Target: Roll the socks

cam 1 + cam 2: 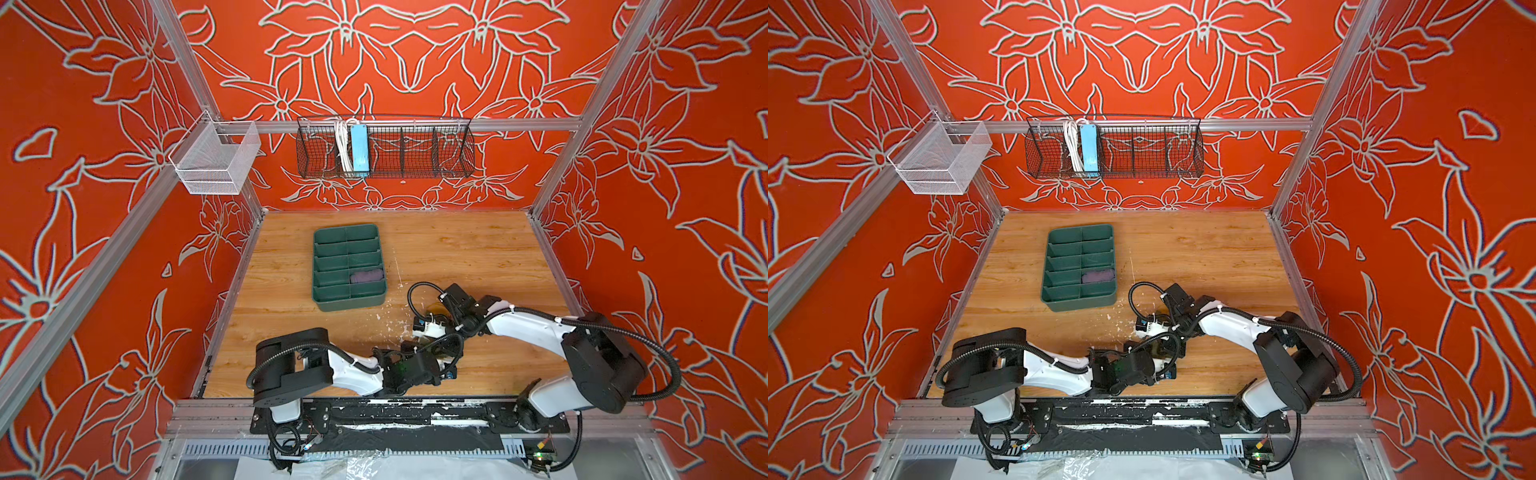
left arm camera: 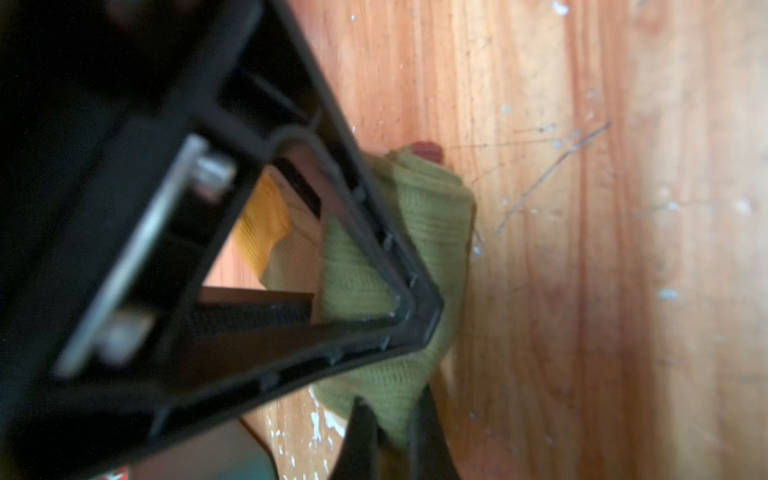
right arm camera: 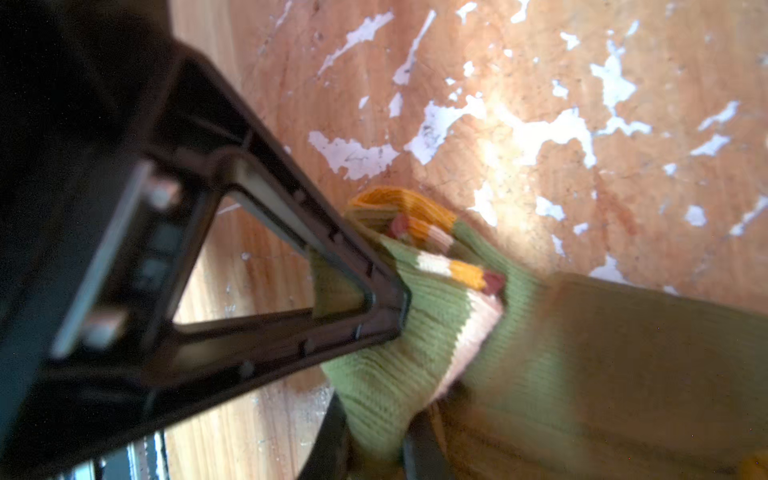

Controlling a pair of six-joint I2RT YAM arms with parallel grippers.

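Note:
The olive green sock [image 2: 419, 216] lies bunched on the wooden table, its mustard part [image 2: 266, 224] behind a black triangular frame. My left gripper [image 2: 395, 436] is shut on one olive end of it. Its striped cuff [image 3: 453, 270] is folded over, and my right gripper [image 3: 374, 444] pinches the olive fabric [image 3: 399, 374] between both fingers. In both top views the two wrists meet near the table's front middle and cover this sock, apart from a mustard scrap [image 1: 437, 309]. The purple sock [image 1: 366, 276] [image 1: 1098, 275] sits rolled in a compartment of the dark green tray [image 1: 349, 227] [image 1: 1079, 227].
The tray stands left of centre on the table. A black wire basket holding a blue power strip [image 1: 359, 151] hangs on the back wall, and a white mesh basket [image 1: 216, 160] hangs at the left. White chipped patches [image 3: 540, 129] mark the wood near the grippers.

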